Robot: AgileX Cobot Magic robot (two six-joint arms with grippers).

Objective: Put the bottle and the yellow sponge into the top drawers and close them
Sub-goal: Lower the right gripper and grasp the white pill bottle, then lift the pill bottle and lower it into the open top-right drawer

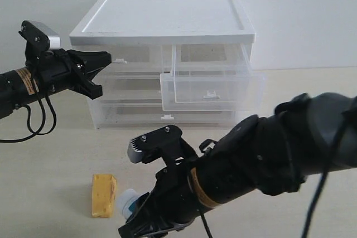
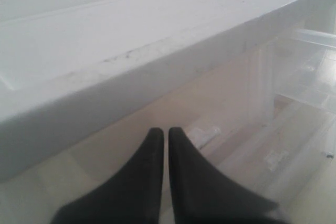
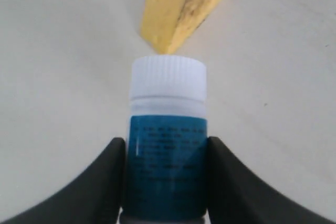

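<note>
Right jaws grip the bottle (image 3: 167,145); left jaws pressed together beside the cabinet (image 2: 105,72).

The bottle (image 1: 128,200) is a small white plastic cylinder with a ribbed white cap and a blue-teal label. It lies low at the bench (image 1: 56,160), cap pointing toward the yellow sponge (image 1: 104,195). The right claw (image 3: 167,148) has its dark fingers (image 3: 113,177) pressed against both sides of the label. The sponge is a yellow-orange, pitted wedge of foam lying flat on the bench just beside the cap; whether the two touch cannot be told. Of the top drawers, both translucent with small white tab handles, the right one (image 1: 211,85) is pulled well out of the cabinet (image 1: 167,15), while the left one (image 1: 134,55) sits pushed in
</note>
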